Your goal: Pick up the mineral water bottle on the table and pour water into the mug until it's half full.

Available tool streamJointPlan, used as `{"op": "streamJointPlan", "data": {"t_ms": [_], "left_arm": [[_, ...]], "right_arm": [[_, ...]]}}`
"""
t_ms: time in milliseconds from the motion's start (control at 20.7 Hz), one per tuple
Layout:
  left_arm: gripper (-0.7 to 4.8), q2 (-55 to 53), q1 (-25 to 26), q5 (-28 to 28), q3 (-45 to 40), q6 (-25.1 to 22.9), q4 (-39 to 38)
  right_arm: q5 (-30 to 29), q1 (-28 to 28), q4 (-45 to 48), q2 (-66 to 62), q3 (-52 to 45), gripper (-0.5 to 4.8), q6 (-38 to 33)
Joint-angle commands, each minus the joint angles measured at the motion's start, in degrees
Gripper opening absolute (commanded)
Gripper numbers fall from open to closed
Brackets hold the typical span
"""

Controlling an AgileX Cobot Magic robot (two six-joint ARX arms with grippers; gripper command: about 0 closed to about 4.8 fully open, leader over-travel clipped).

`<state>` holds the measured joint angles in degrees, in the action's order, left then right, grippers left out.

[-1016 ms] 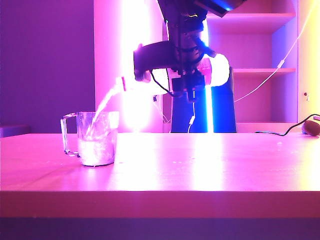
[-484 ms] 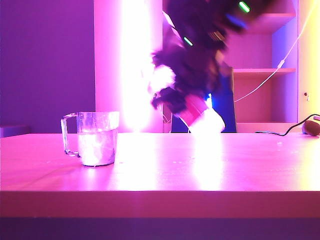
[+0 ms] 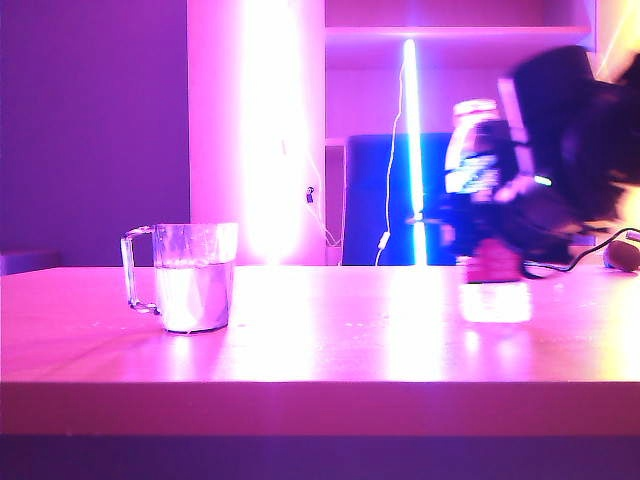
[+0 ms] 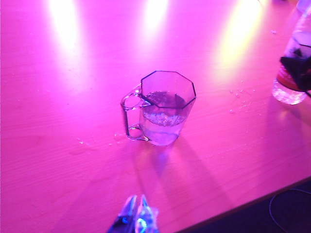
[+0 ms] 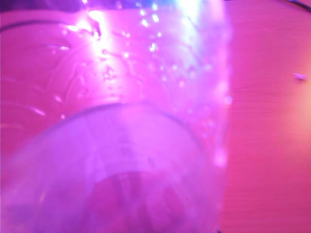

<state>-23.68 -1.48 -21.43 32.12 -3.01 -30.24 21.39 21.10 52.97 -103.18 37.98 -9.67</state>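
The right hand (image 3: 505, 250), clasping the mineral water bottle (image 3: 488, 240), has swung it upright from pouring onto the table's (image 3: 320, 340) right side — the mug (image 3: 190, 277) at left looks about half full. The left hand (image 4: 136, 218), pressed together, hovers near the mug.

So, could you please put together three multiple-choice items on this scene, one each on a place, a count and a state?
1. Seen from the exterior view, where does the mineral water bottle stand?
A. On the table's right side
B. Inside the mug
C. On the shelf behind

2. How many handles does the mug have?
A. None
B. One
C. Two

3. What is the mug's state?
A. Empty
B. Tipped over
C. Upright, holding water

Answers:
1. A: the bottle stands upright with its base on the table at the right, with the right gripper around it; the left gripper hangs above the table near the mug.
2. B: a single angular handle shows on the mug's side.
3. C: the water lies level inside the upright mug, partway up the glass.
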Motion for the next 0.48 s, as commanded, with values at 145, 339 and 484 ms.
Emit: {"op": "streamJointPlan", "data": {"t_ms": [145, 339, 484], "left_arm": [[-0.05, 0.0, 0.0, 0.0, 0.2, 0.0, 0.6], [-0.05, 0.0, 0.0, 0.3, 0.2, 0.0, 0.7], [-0.05, 0.4, 0.0, 6.9, 0.2, 0.2, 3.6]], "right_arm": [[-8.8, -3.5, 4.1, 0.4, -3.3, 3.84, -0.8], [-12.5, -3.5, 3.5, 1.1, -3.7, 4.79, -0.8], [-12.2, -3.5, -0.8, 5.2, -5.8, 4.79, -0.6]]}}
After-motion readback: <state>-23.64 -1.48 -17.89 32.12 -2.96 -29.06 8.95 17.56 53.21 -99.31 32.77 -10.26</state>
